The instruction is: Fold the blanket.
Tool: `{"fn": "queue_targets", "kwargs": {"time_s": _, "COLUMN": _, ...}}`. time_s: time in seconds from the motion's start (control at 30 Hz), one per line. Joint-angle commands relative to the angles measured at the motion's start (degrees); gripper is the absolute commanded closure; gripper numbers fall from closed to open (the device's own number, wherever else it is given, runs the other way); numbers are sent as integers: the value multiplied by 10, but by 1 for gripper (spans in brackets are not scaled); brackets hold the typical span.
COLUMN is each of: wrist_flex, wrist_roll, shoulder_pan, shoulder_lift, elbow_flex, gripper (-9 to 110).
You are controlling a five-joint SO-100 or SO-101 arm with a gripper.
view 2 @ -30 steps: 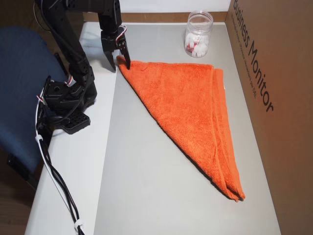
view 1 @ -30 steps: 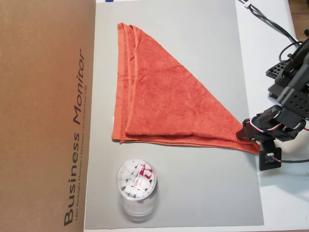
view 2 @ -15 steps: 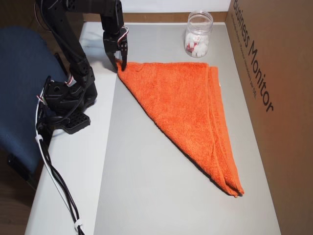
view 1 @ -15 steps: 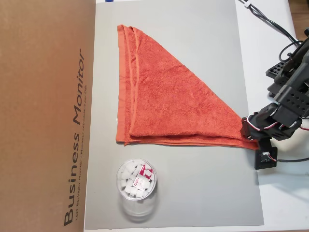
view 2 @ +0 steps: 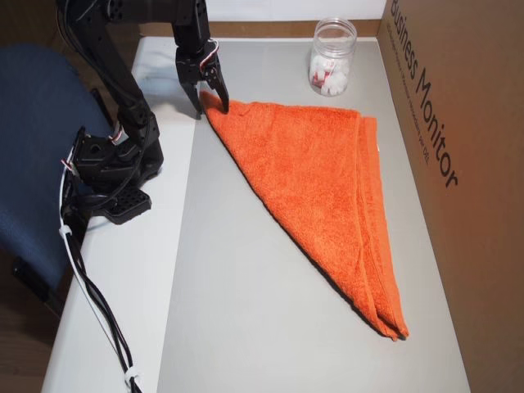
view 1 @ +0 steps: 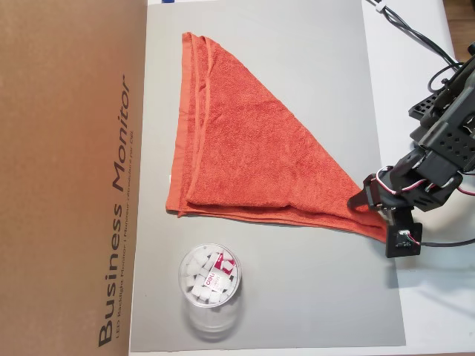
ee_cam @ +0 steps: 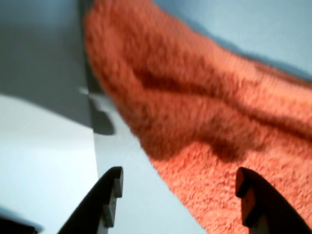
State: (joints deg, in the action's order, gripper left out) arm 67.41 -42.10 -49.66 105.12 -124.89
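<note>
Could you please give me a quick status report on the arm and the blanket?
Gripper open, astride the blanket's pointed corner, not clamped. Blanket folded into a triangle, flat on the grey mat. Clear tub and cardboard box stand clear of it.

My white table point(view 2: 123, 311) carries a grey mat point(view 1: 312, 297). On the mat lie the orange blanket point(view 1: 252, 148), folded into a triangle, and a clear tub point(view 1: 210, 285). A cardboard box point(view 1: 67, 178) borders the mat.
</note>
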Motion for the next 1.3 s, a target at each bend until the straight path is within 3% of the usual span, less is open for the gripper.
{"fn": "queue_targets", "kwargs": {"time_s": 0.0, "wrist_flex": 16, "wrist_roll": 6, "shoulder_pan": 1, "shoulder_lift": 44, "elbow_flex": 21, "gripper": 77}}
{"fn": "queue_targets", "kwargs": {"time_s": 0.43, "wrist_flex": 11, "wrist_roll": 2, "shoulder_pan": -65, "shoulder_lift": 74, "elbow_flex": -25, "gripper": 77}}
{"fn": "queue_targets", "kwargs": {"time_s": 0.73, "wrist_flex": -69, "wrist_roll": -3, "shoulder_pan": -83, "shoulder_lift": -18, "elbow_flex": 0, "gripper": 78}}
{"fn": "queue_targets", "kwargs": {"time_s": 1.27, "wrist_flex": -78, "wrist_roll": -4, "shoulder_pan": -65, "shoulder_lift": -83, "elbow_flex": 28, "gripper": 94}}
